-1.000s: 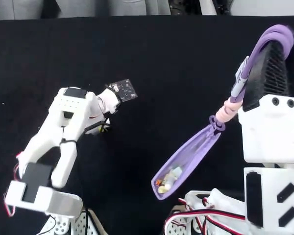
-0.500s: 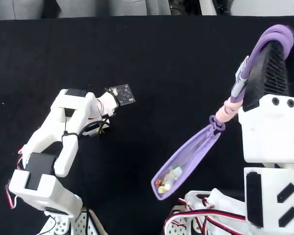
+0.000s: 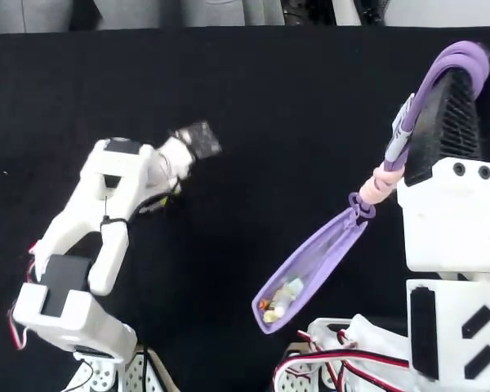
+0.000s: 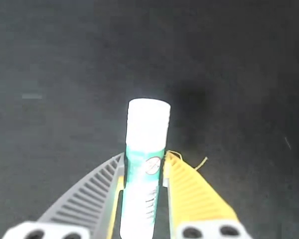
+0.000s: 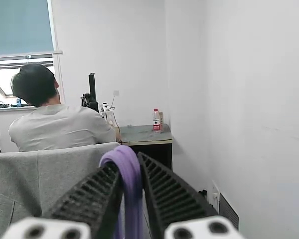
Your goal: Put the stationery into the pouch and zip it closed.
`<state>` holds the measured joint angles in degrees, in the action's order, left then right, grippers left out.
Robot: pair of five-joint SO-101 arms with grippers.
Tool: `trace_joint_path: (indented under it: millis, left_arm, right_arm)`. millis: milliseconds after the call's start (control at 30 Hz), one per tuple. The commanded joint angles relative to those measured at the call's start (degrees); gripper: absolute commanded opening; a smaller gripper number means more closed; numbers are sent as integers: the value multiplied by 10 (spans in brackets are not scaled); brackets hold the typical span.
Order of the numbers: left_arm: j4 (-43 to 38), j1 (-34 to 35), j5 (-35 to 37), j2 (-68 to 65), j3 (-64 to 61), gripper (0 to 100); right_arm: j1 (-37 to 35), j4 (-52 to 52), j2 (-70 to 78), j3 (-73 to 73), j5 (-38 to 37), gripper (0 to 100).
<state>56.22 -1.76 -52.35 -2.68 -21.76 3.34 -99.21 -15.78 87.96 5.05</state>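
A white glue stick (image 4: pixel 147 134) with a green label stands between the grey and yellow fingers of my left gripper (image 4: pixel 142 163), which is shut on it above the black table. In the high view the left arm (image 3: pixel 106 204) is at mid-left. My right gripper (image 5: pixel 128 165) is raised high and shut on the purple strap (image 5: pixel 125 167) of the pouch. The purple pouch (image 3: pixel 314 261) hangs tilted from the strap (image 3: pixel 449 61) at the right, its mouth open toward the left, with several small stationery items (image 3: pixel 279 300) in its lower end.
The black table (image 3: pixel 269 122) stretches wide between the two arms. The right arm's white body (image 3: pixel 453 245) stands at the right edge, with wires at the front. Behind the table a person sits facing away in the right wrist view.
The left arm has swung a little toward the far side of the table, and its gripper has closed on the glue stick. The right arm and the pouch have not moved.
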Motion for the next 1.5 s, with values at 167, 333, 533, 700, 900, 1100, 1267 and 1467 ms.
trace_joint_path:
  millis: [167,333,533,700,900,1100,1267,1467]
  left_arm:
    - [-7,-37,365,287,124,30]
    - [-8,-119,440,482,120,30]
    - [-107,-249,470,659,8,30]
    - [-236,-342,470,798,-145,29]
    - [-359,-407,470,912,-259,29]
    - [-351,-509,474,926,-250,29]
    - [-282,-616,471,920,-255,29]
    - [-269,-634,474,916,-268,29]
  right_arm:
    - [4,-17,7,5,-5,11]
    - [4,-17,8,5,-5,11]
    - [4,-17,9,5,-5,11]
    - [4,-17,9,5,-5,11]
    - [4,-17,9,5,-5,11]
    - [5,-17,9,5,-5,11]
    - [5,-17,9,4,-5,11]
    - [5,-17,10,4,-5,11]
